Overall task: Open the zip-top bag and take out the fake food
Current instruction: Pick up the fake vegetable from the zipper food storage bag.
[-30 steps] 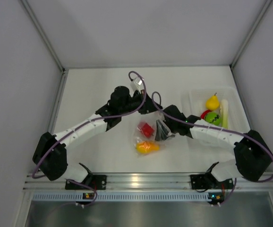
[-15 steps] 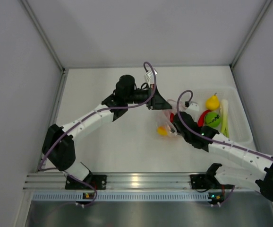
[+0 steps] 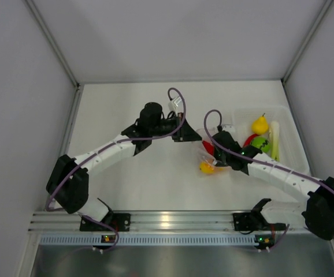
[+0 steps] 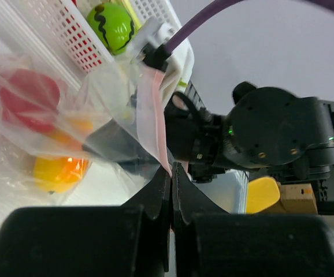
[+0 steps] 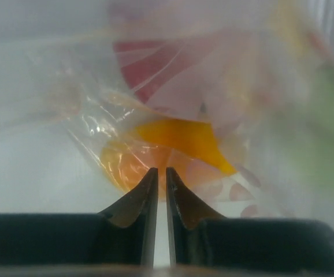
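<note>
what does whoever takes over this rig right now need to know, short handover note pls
Left gripper: shut on the pink zip strip of the zip-top bag.
Right gripper: jaws almost together inside the bag, holding nothing.
Bag: held between the two arms, just left of the tray.
Done: yellow pear, green ball, red chili and pale stalk lie in the tray.
Left: an orange-yellow piece and a red piece are inside the bag. The zip is parted. Get them out.
</note>
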You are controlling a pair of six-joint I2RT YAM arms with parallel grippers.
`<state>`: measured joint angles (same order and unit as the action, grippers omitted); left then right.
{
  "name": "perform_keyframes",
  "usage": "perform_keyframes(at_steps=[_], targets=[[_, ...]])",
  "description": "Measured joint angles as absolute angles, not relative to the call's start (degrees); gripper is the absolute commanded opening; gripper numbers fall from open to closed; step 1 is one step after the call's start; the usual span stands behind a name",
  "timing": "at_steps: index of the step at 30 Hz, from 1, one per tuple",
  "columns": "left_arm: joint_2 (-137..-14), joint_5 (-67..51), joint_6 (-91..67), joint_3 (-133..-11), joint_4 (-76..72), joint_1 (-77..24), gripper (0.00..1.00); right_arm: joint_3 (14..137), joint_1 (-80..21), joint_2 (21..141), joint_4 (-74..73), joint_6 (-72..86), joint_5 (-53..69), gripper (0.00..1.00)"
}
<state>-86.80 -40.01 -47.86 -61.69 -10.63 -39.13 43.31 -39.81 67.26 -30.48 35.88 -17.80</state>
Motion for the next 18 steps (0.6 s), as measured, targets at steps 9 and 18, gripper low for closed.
perform_keyframes(at_steps=[9, 18], targets=[[-84.09, -33.89, -51.99, -59.81, -10.74, -39.27, 0.0, 45.23, -38.72, 72.64, -31.51, 32.05, -11.86, 0.15], [-83.99, -33.36, -52.6, -58.78, -10.76, -39.42, 0.0, 45.91, -35.79, 74.26, -31.35, 28.8, -6.48, 0.16]])
